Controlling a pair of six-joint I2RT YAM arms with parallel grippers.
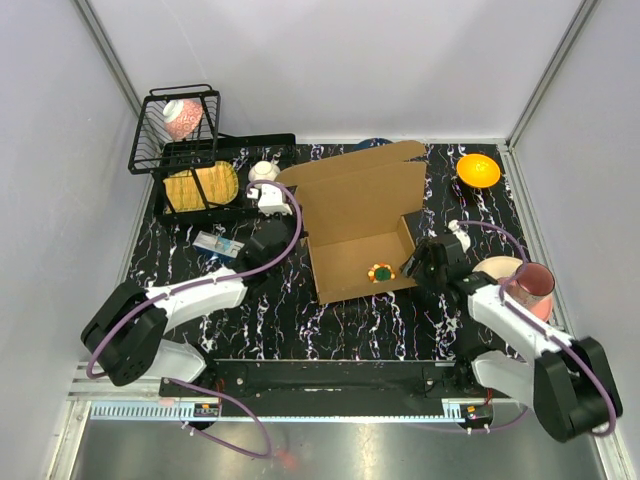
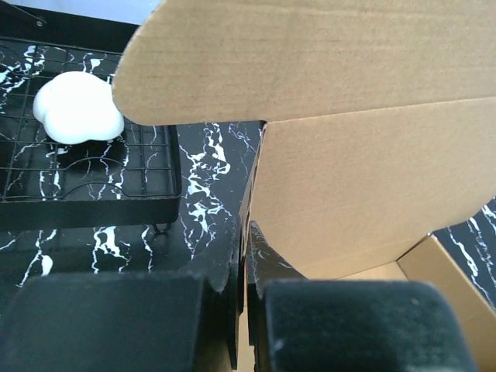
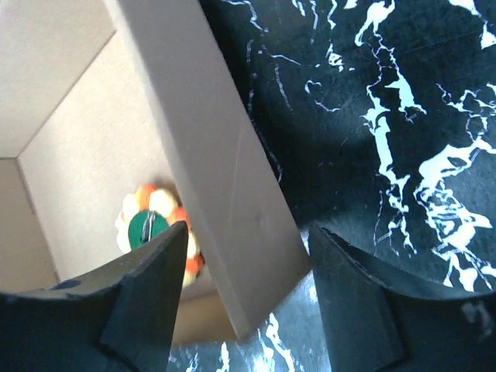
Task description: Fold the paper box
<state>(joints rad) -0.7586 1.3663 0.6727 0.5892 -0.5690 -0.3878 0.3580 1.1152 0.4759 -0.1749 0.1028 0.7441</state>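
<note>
The paper box stands open mid-table, brown cardboard with its lid flap raised at the back. A small orange, white and green toy lies on its floor near the right wall. My left gripper is at the raised lid's left edge; in the left wrist view the gripper is shut at that thin edge. My right gripper is open and straddles the right wall, one finger inside by the toy, one outside, neither touching.
A black wire basket and a black rack with a yellow item stand at the back left, a white object beside them. A small packet lies left. An orange bowl sits back right, a pink cup near right.
</note>
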